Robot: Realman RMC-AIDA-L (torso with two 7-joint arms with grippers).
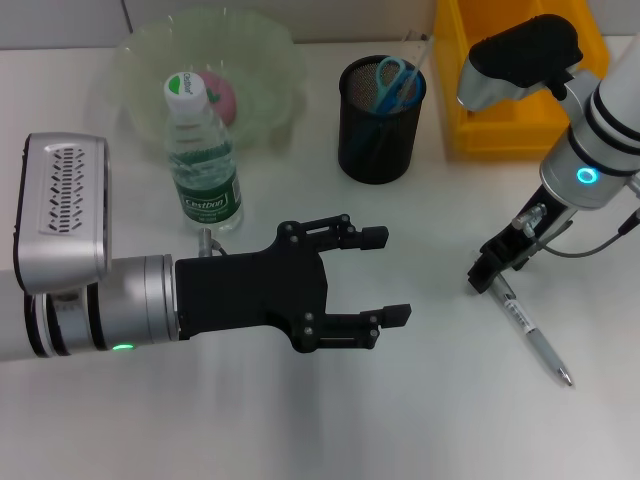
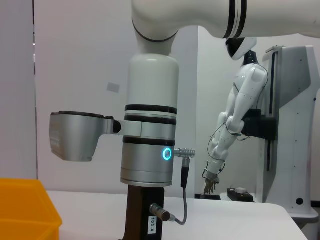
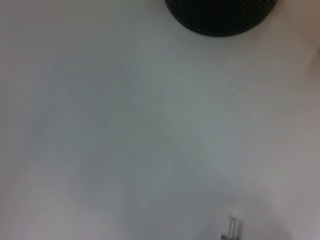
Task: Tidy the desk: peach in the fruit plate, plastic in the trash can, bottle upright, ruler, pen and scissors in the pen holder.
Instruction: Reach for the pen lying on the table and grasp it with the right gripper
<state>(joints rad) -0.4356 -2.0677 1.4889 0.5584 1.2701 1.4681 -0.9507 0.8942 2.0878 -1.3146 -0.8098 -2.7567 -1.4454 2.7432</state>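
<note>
Head view, slim silver pen (image 1: 532, 335), round black mesh pen holder (image 1: 380, 120)

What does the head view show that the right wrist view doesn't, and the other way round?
Only the head view shows the upright bottle, the peach in the fruit plate, the scissors, the yellow bin, the open left gripper over the desk, and the right gripper at the top end of the pen lying on the desk. The right wrist view adds nothing of its own. Both share the black pen holder, the white desk, and probably the pen.
</note>
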